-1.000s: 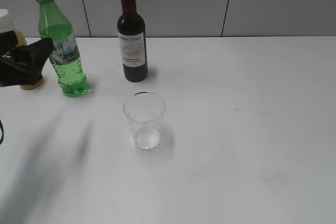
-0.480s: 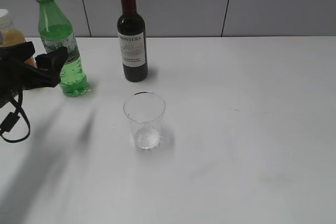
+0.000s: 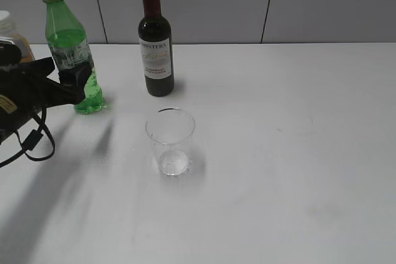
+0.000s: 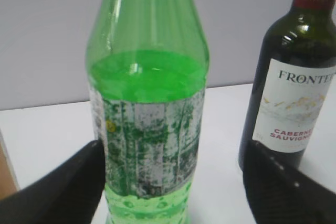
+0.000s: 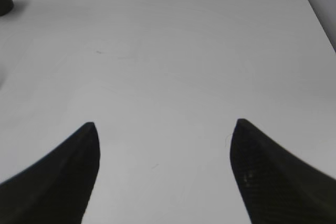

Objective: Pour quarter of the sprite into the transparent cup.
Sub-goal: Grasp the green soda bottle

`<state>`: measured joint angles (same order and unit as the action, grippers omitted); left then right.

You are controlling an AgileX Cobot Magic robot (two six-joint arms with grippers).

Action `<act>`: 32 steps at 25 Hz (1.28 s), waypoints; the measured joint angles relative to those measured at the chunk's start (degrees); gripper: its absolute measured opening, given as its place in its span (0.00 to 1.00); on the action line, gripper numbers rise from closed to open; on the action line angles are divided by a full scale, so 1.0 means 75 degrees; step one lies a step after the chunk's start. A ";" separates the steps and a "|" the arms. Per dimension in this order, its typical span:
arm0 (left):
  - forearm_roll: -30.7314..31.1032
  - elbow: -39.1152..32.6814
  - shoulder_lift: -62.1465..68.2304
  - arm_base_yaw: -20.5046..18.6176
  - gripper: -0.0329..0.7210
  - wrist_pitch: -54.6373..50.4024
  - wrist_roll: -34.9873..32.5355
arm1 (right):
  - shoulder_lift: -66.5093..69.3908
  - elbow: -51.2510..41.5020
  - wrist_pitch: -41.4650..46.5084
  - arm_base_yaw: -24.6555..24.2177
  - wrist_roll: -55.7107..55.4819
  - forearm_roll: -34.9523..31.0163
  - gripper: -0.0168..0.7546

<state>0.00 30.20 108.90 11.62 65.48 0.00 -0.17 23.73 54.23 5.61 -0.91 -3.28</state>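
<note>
The sprite is a green bottle with a green cap, standing at the table's back left. It fills the left wrist view. My left gripper is open, with its fingers on either side of the label band. The left finger is against the bottle and the right finger stands apart from it. The transparent cup stands empty, in front of and to the right of the sprite. My right gripper is open and empty over bare table; the exterior view does not show it.
A dark wine bottle with a red cap stands right of the sprite, close to my left gripper's right finger. An orange juice bottle stands at the far left edge behind my left arm. A grey wall backs the white table.
My left gripper has moved right from beside the orange juice bottle to the sprite, and its fingers now straddle the bottle. The bottles and cup have not moved.
</note>
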 joint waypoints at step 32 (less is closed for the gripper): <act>-0.0166 0.2787 0.2204 -0.0078 0.87 -0.0178 0.0000 | 0.0000 0.0000 0.0000 0.0000 0.0000 0.0000 0.79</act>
<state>-1.24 51.11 125.43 11.04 64.15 0.00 -0.17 23.73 54.23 5.61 -0.91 -3.28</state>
